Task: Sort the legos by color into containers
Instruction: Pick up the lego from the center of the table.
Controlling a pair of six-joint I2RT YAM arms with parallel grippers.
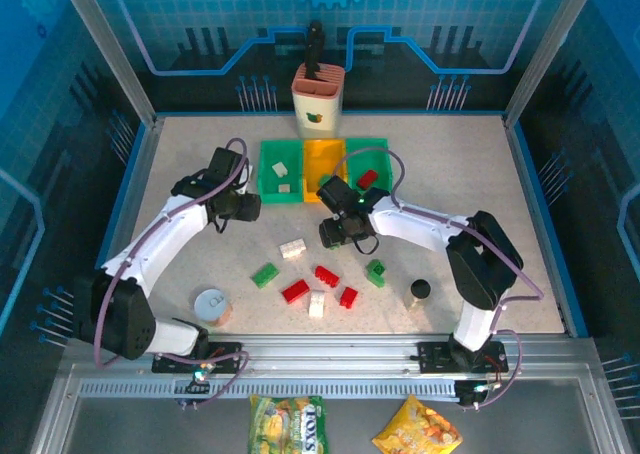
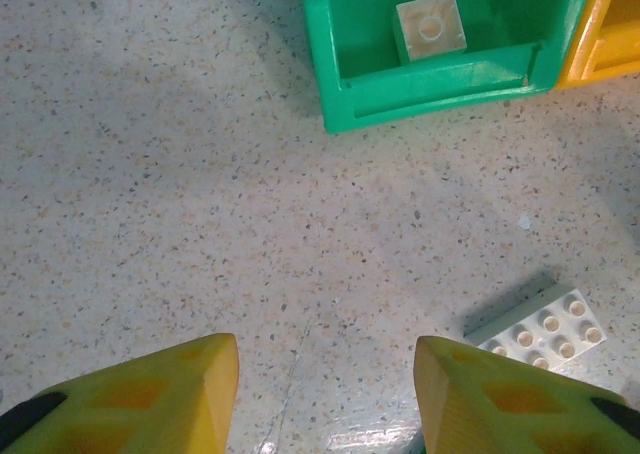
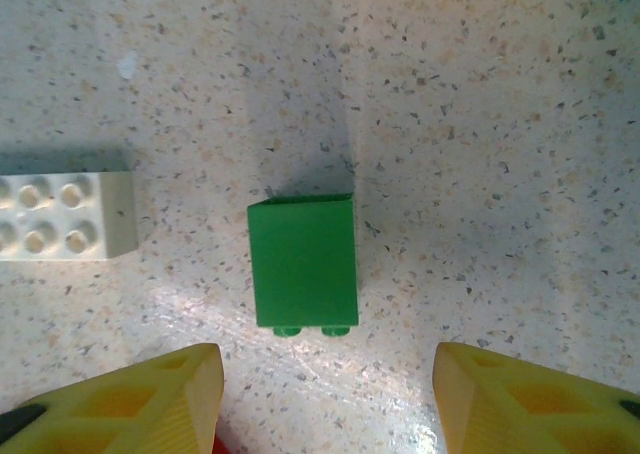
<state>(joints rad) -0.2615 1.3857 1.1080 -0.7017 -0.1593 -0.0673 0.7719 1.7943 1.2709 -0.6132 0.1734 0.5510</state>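
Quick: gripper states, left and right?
Left gripper: open, empty.
Right gripper: open, empty; a green lego lies just ahead of it.

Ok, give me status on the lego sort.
Left jaws open, empty. Right jaws open above green brick lying on its side, not gripped. White brick beside it, clear of the jaws.

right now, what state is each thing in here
left gripper: open, empty
right gripper: open, empty
green brick: lying on its side, ungripped
left green bin: two white bricks inside
yellow-orange bin: a green brick visible inside
right green bin: one red brick inside
black-capped bottle: upright, cap on
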